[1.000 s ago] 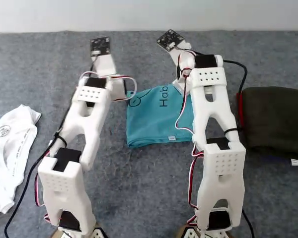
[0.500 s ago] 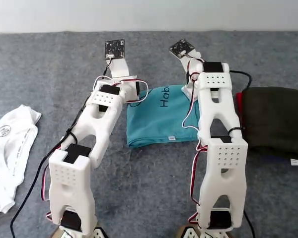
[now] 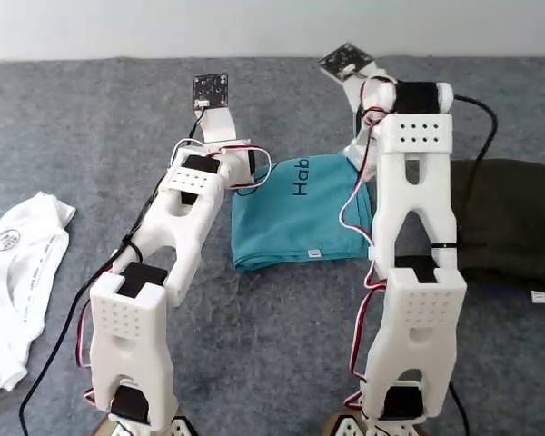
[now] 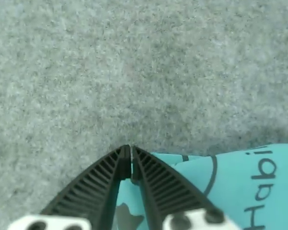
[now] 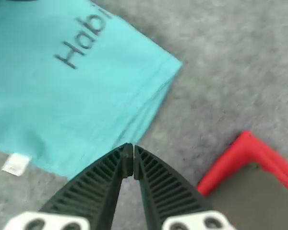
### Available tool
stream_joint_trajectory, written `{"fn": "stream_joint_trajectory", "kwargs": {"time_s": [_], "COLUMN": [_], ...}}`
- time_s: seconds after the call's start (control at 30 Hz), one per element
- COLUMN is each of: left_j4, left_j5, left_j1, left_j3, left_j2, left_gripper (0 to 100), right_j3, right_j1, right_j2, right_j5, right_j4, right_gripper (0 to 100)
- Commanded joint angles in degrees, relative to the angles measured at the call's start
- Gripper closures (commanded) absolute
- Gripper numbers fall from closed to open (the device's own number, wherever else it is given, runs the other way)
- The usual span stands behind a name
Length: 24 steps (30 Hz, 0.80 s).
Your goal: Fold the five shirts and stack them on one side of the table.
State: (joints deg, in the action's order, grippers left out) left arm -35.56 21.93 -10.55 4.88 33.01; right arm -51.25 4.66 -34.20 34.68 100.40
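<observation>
A folded teal shirt (image 3: 295, 213) lies in the middle of the table between my two arms. My left gripper (image 4: 131, 154) is shut, its tips just over the teal shirt's (image 4: 230, 182) far left corner, with nothing seen between the fingers. My right gripper (image 5: 129, 153) is also shut and hangs above the teal shirt's (image 5: 77, 96) right edge. A crumpled white shirt (image 3: 18, 272) lies unfolded at the far left. At the right sits a folded dark green shirt (image 3: 513, 222) on top of a red shirt (image 5: 240, 155).
Grey carpet-like cloth (image 3: 282, 327) covers the whole table. Both arm bases stand at the near edge, with cables hanging along the arms. A pale wall (image 3: 254, 27) runs behind the table's far edge.
The right arm has swung to the right, off the teal shirt's middle toward its right edge. The left arm shifted right toward the shirt's corner, then held still.
</observation>
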Motion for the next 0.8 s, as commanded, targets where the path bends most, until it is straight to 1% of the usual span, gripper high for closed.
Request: {"fn": "stream_joint_trajectory", "kwargs": {"time_s": [0.0,0.2,0.27,0.4,0.5,0.6,0.77], "left_j4": [0.0,-0.1,-0.1,0.0,0.0,0.1,-0.2], "left_j5": [0.2,0.2,0.2,0.3,0.1,0.1,0.2], "left_j1": [-0.2,-0.1,-0.1,-0.1,-0.1,-0.1,0.3], "left_j3": [2.8,2.8,2.8,2.8,2.8,2.9,4.0], "left_j2": [-0.8,-0.8,-0.8,-0.7,-0.6,-0.7,-0.3], "left_gripper": [99,99,99,99,99,99,99], "right_j3": [5.7,25.0,28.8,35.8,41.8,46.7,48.4], "right_j1": [1.7,6.0,7.3,7.2,4.4,-0.1,-4.4], "right_j2": [7.7,17.7,18.4,18.4,18.4,18.4,18.5], "right_j5": [-0.5,-0.4,-0.2,-0.2,-0.2,-0.2,-0.2], "right_j4": [2.8,1.9,0.5,-3.6,-8.7,-14.1,-15.9], "right_gripper": [99.0,99.0,99.0,99.0,99.0,99.0,99.0]}}
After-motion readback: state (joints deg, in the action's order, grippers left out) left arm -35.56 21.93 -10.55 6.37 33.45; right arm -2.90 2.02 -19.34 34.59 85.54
